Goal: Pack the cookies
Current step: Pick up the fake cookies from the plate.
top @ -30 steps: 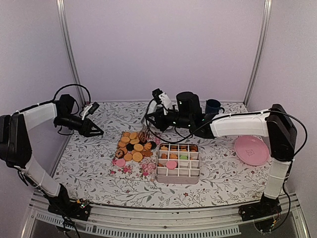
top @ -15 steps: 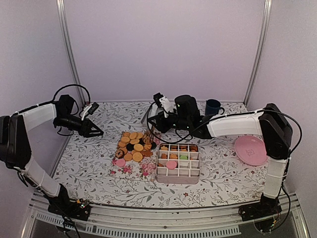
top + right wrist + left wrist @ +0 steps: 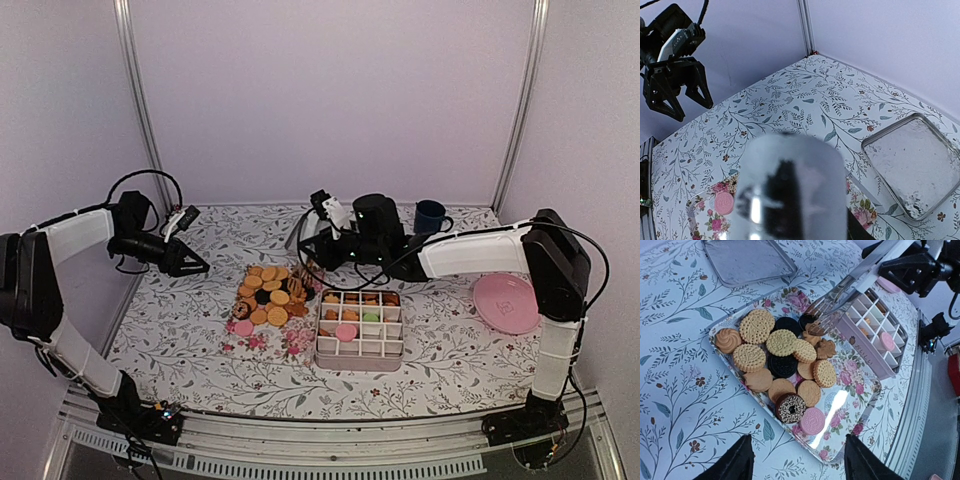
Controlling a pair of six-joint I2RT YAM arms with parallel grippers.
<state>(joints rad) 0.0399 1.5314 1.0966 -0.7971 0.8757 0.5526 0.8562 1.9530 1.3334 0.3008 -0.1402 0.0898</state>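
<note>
The cookies lie in a heap on a floral tray; most are golden, a few dark or pink. My right gripper is shut on metal tongs, whose forked tips rest over a brown cookie at the heap's edge. Whether the tips hold it I cannot tell. In the right wrist view the blurred tongs hide the fingers. My left gripper hangs open left of the tray, nothing between its fingertips.
A pale divided box with several cookies in its cells stands right of the tray. Its metal lid lies behind the tray. A pink plate sits at the right, a dark blue mug at the back.
My right arm has come down a little with the tongs, their tips staying at the heap's edge. The left arm has not moved.
</note>
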